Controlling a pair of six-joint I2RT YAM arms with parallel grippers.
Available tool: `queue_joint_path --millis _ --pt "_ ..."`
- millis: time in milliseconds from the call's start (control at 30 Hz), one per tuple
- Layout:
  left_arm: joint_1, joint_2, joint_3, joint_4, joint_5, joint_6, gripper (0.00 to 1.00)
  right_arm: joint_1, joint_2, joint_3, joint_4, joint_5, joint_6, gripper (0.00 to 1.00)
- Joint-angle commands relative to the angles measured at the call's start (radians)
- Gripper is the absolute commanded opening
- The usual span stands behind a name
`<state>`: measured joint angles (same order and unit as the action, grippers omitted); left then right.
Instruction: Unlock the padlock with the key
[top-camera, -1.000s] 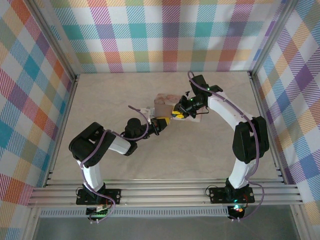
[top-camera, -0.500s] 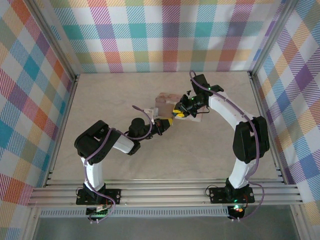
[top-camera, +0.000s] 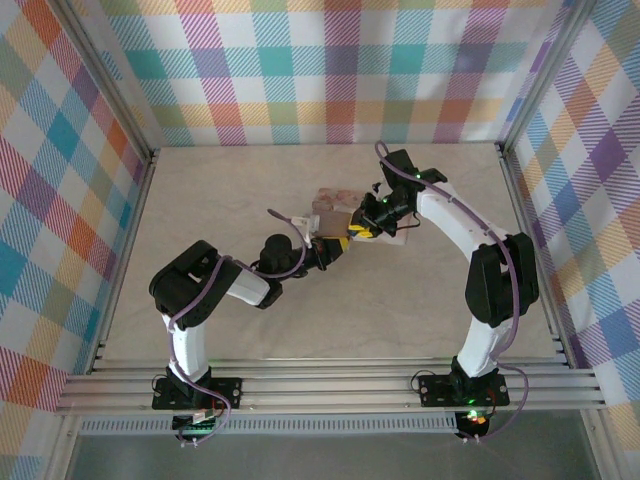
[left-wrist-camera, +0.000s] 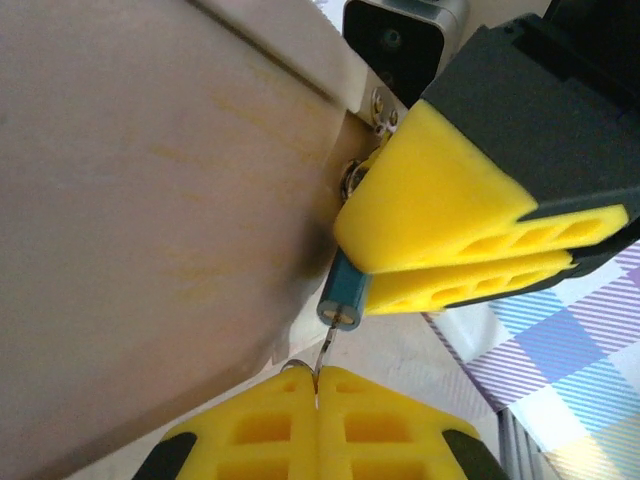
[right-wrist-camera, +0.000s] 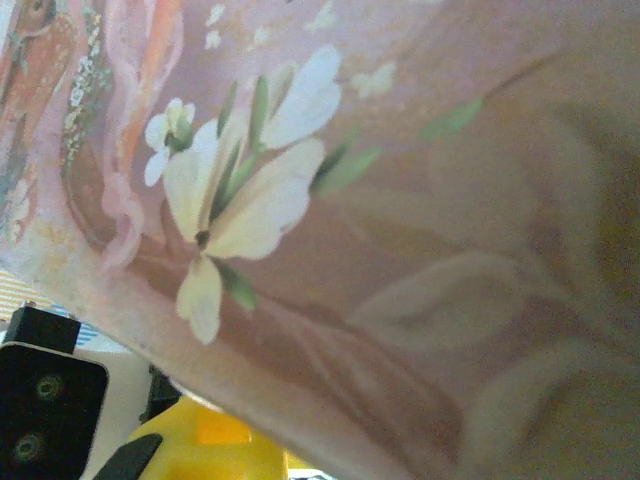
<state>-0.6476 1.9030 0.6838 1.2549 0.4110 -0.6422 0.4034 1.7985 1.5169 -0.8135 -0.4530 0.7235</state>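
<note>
With tin (left-wrist-camera: 150, 200) at left, my left gripper (left-wrist-camera: 317, 388) pinches thin key (left-wrist-camera: 324, 352), fingers pressed together. Key tip at silvery end of padlock (left-wrist-camera: 343, 300), just beside tin edge. My right gripper (left-wrist-camera: 375, 272) clamps padlock, jaws narrow.

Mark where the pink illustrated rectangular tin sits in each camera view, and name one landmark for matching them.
Top external: the pink illustrated rectangular tin sits just above picture centre, where the two arms meet.
Left wrist: the tin shows as a plain beige-brown surface across the left and upper part.
Right wrist: the tin shows its flower-painted face across the top and right.
Shared landmark: yellow pincer fingers beside the tin's edge.
</note>
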Motion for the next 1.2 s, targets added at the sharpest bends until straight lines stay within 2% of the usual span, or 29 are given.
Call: queue_joint_path --millis 0,233,333,433,500,567,667,800,933,1167 --pt "-0.004 0.015 0.060 0.056 0.008 -0.050 0.00 0.025 -0.030 0.022 -0.054 -0.017 -0.045 0.00" --pt "-0.010 0.064 0.097 0.070 0.009 -0.099 0.00 0.031 -0.029 0.013 -0.041 -0.033 -0.036 0.00" --pt "-0.030 0.052 0.104 0.031 0.001 -0.036 0.00 0.032 -0.027 -0.005 -0.031 -0.039 -0.027 0.00" --pt "-0.078 -0.007 0.076 -0.123 -0.057 0.181 0.00 0.032 -0.013 -0.009 -0.034 -0.065 -0.022 0.00" --pt "-0.136 -0.066 0.066 -0.320 -0.144 0.385 0.00 0.034 0.007 0.003 -0.066 -0.082 -0.038 0.00" --pt "-0.181 -0.101 0.077 -0.472 -0.251 0.529 0.00 0.034 0.023 0.017 -0.119 -0.088 -0.064 0.00" --pt "-0.215 -0.126 0.068 -0.547 -0.371 0.659 0.00 0.034 0.029 0.006 -0.162 -0.093 -0.088 0.00" --pt "-0.247 -0.135 0.076 -0.642 -0.449 0.779 0.00 0.034 0.027 -0.037 -0.160 -0.101 -0.094 0.00" --pt "-0.276 -0.129 0.052 -0.645 -0.472 0.775 0.00 0.036 0.011 -0.122 -0.083 -0.101 -0.068 0.00" --pt "-0.282 -0.091 -0.049 -0.466 -0.422 0.556 0.00 0.053 -0.023 -0.326 0.145 -0.115 -0.004 0.00"
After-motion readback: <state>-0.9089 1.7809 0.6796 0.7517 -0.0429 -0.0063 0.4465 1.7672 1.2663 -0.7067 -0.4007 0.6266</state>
